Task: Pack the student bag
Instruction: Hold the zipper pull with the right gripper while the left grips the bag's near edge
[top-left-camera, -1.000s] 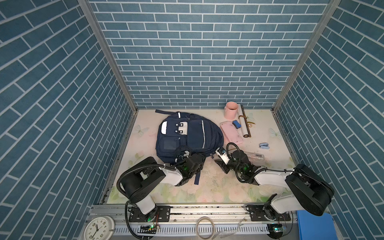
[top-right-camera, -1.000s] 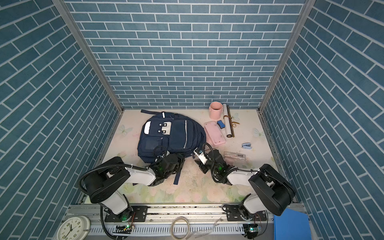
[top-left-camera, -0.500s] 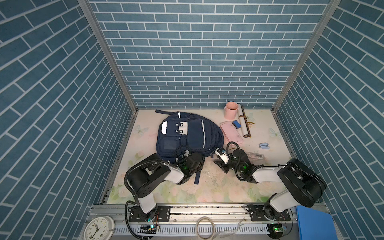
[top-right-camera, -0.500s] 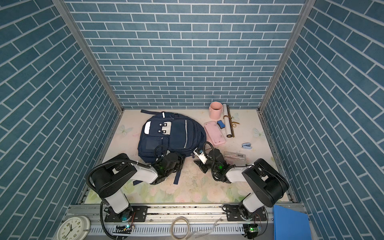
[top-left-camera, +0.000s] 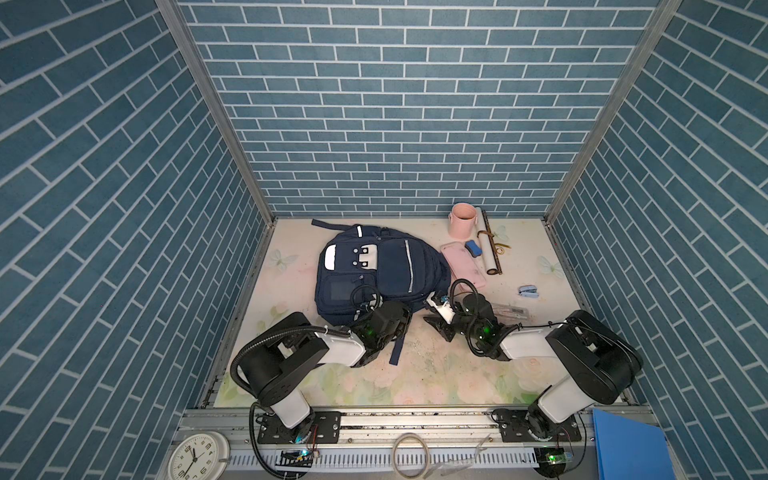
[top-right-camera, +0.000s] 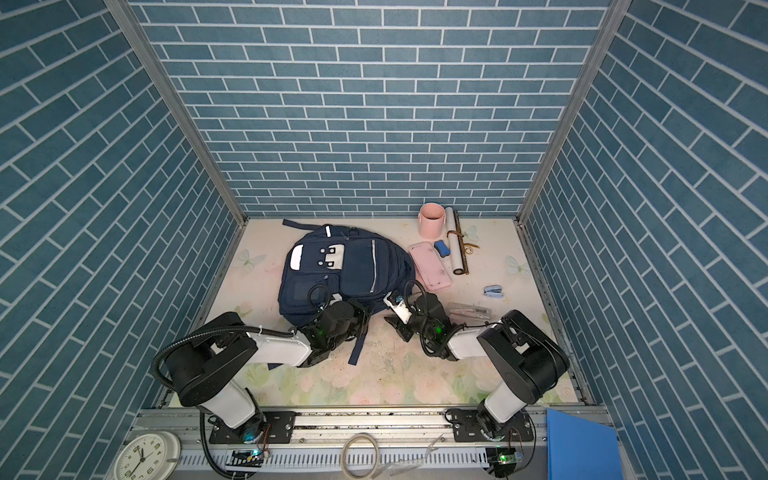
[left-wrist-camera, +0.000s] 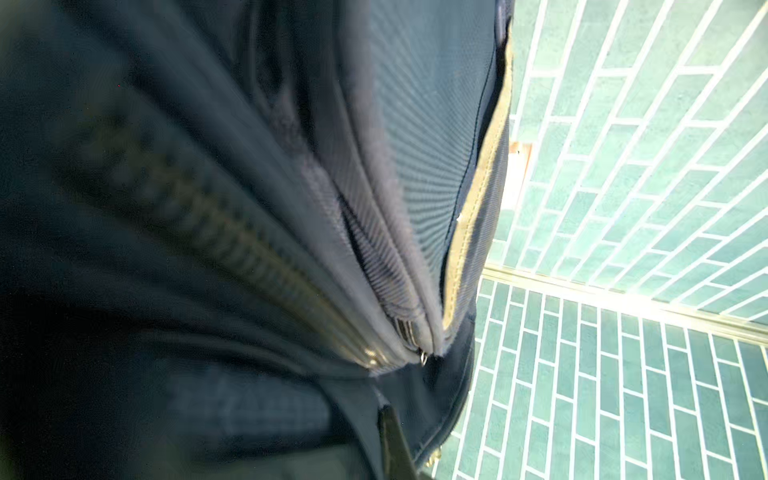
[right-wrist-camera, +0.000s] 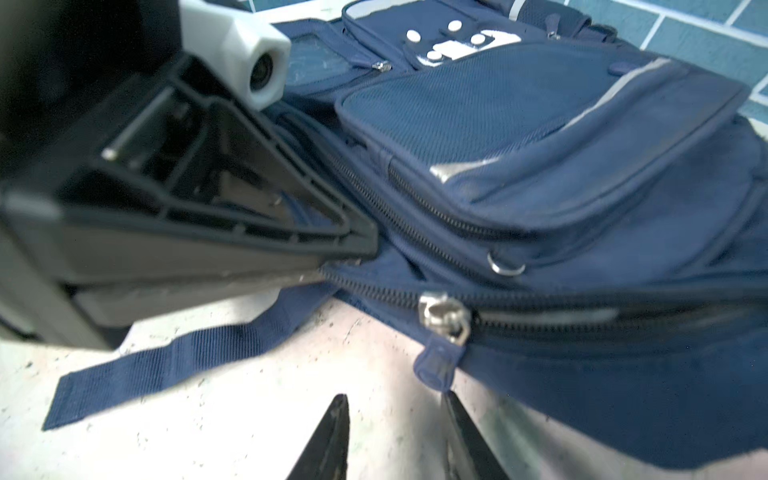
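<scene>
The student bag (top-left-camera: 374, 274) (top-right-camera: 345, 270), a navy backpack, lies flat on the floral table, a loose strap (right-wrist-camera: 174, 365) trailing toward the front. My left gripper (top-left-camera: 401, 322) (top-right-camera: 360, 316) is shut on the bag's near edge, beside the main zip; in the right wrist view its fingers (right-wrist-camera: 324, 245) pinch the fabric there. The left wrist view is filled with the bag's folds and zip teeth (left-wrist-camera: 249, 257). My right gripper (top-left-camera: 430, 322) (right-wrist-camera: 395, 411) stands open, low over the table. One fingertip (right-wrist-camera: 451, 405) is just below the blue zip pull (right-wrist-camera: 436, 365), which hangs from a metal slider (right-wrist-camera: 444, 316).
To the right of the bag lie a pink pencil case (top-left-camera: 463, 266), a blue eraser (top-left-camera: 473, 248), a paper roll (top-left-camera: 486, 245) and a pink cup (top-left-camera: 462, 220). A small blue stapler (top-left-camera: 528, 291) and a clear pen pack (top-left-camera: 507, 309) lie near my right arm.
My left gripper has shut on the bag's near edge. The right gripper has narrowed a little and stays by the zip pull.
</scene>
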